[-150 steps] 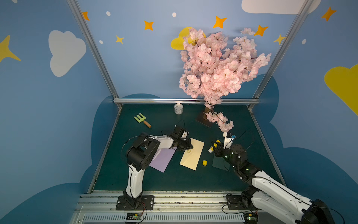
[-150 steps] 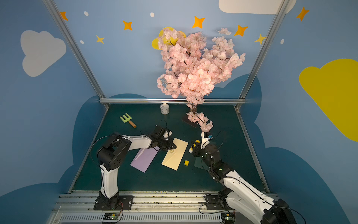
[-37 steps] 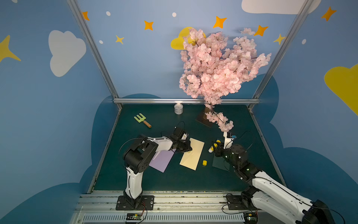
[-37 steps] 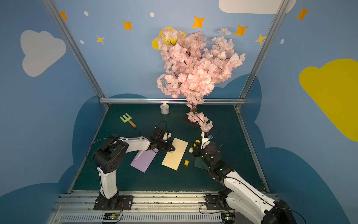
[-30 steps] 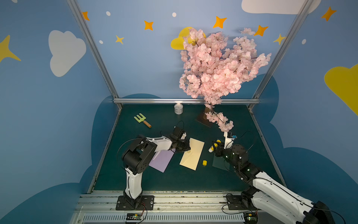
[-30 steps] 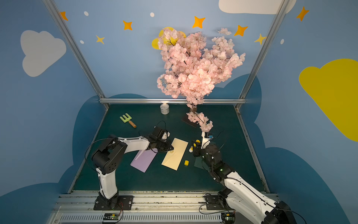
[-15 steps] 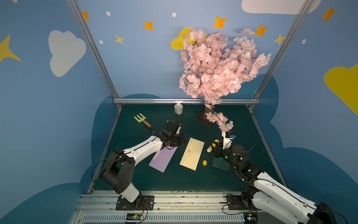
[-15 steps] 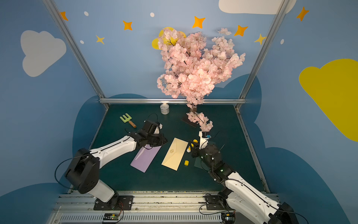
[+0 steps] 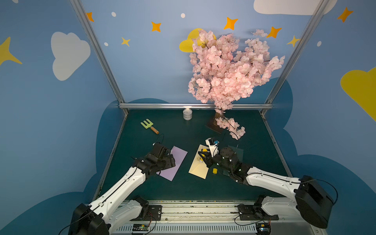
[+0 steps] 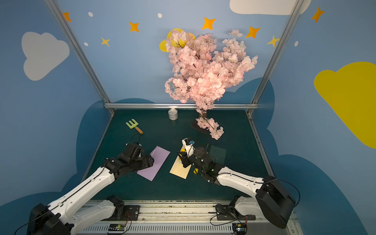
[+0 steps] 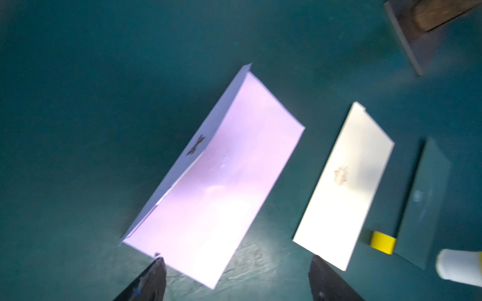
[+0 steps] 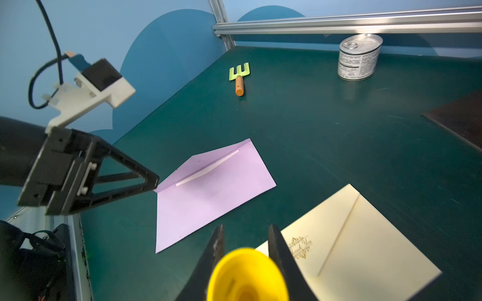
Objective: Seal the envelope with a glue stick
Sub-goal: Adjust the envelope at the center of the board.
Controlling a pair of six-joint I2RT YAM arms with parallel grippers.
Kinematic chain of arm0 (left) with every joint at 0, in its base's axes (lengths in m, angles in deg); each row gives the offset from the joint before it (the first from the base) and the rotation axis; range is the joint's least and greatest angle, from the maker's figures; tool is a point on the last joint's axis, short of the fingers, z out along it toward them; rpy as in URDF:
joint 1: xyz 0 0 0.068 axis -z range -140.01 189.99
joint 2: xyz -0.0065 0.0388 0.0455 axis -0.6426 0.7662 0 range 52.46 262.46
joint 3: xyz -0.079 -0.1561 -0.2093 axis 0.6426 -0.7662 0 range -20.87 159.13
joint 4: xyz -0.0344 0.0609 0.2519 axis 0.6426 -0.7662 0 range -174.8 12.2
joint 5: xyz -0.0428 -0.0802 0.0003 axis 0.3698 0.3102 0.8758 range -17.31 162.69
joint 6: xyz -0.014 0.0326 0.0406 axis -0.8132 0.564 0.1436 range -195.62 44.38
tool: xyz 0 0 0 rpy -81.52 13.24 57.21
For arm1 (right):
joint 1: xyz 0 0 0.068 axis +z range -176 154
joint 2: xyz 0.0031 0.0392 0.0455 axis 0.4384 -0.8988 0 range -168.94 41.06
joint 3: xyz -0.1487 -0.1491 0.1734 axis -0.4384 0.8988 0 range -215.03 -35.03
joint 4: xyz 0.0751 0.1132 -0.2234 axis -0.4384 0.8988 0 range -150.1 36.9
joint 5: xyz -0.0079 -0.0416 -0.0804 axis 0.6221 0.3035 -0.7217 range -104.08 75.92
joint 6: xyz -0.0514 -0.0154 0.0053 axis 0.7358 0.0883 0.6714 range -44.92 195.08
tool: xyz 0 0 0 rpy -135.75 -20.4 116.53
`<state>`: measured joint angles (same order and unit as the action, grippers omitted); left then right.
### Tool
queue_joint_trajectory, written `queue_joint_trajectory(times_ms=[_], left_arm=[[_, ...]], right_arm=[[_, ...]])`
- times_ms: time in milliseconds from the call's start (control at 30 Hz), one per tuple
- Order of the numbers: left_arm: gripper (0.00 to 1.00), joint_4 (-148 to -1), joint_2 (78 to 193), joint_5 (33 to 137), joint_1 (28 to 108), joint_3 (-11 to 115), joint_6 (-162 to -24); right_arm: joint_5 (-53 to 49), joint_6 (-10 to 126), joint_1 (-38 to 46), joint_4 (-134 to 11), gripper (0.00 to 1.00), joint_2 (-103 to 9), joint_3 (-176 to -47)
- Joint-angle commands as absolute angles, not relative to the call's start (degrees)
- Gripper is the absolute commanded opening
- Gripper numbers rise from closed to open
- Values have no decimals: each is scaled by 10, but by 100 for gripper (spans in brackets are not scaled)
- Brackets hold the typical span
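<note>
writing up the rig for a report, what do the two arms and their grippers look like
Both match: the left arm and right arm are white tube-like links with chunky black joints and black bases. The left gripper and right gripper are black with tapered fingers; side-on, the left's are open triangular frames. Each wrist carries a white camera bracket with a thin black cable.

My left arm (image 9: 126, 181) and right arm (image 9: 270, 181) wear white shells over black joints, with fat black shoulder housings. Thin black cables loop from each wrist. The left gripper (image 12: 152, 182) shows black triangular fingers and a white camera bracket (image 12: 91, 96).
</note>
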<state>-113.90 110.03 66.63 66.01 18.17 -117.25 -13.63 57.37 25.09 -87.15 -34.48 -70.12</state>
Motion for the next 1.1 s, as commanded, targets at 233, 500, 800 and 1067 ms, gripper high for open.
queue_joint_trajectory(times_ms=[233,500,800,1067], left_arm=[[92,-1070,1160,728,555,145,-1067],[85,-1042,1305,756,522,198,-1010],[34,-1039,1353,767,522,205,-1009],[20,-1014,1311,803,531,168,-1024]], right_arm=[[-60,475,257,-1023,0,-448,-765],[-48,451,263,-1036,0,-484,-766],[-45,447,264,-1042,0,-513,-769],[-57,449,287,-1170,0,-627,-779]])
